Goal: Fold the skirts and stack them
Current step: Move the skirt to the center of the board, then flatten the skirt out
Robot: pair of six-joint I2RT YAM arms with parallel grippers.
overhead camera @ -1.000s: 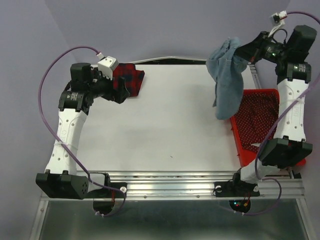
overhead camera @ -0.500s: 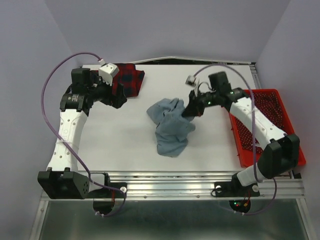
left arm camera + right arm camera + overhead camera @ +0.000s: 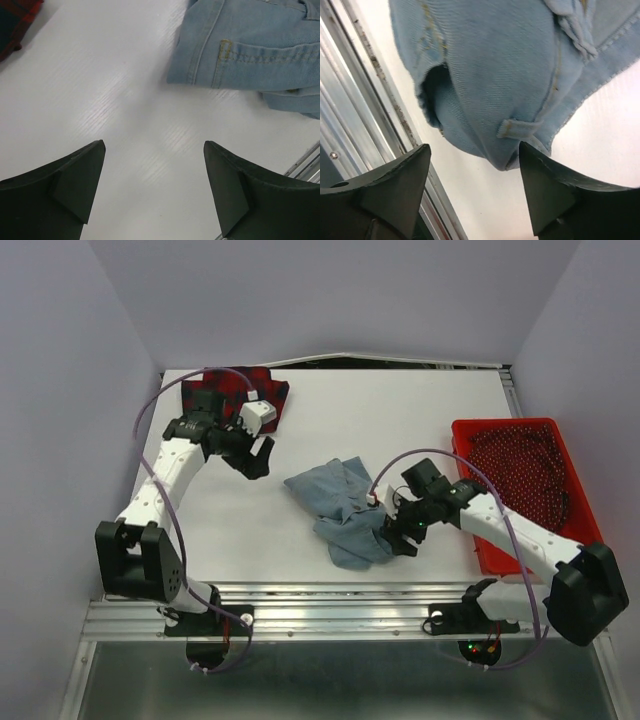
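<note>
Right wrist: fingers (image 3: 390, 195) wide apart, seemingly empty, above denim skirt (image 3: 495, 75).

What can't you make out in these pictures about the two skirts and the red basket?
Plaid skirt: in the top view the left arm covers its near part, and the left wrist view cuts it to a corner. Fold state unclear.
Denim skirt: in the top view the right gripper hides its right edge. Contact unclear.
Dotted red cloth in the basket: too small to identify.

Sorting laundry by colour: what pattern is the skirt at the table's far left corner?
The skirt is red-and-dark-navy plaid, clearest in the top external view.
</note>
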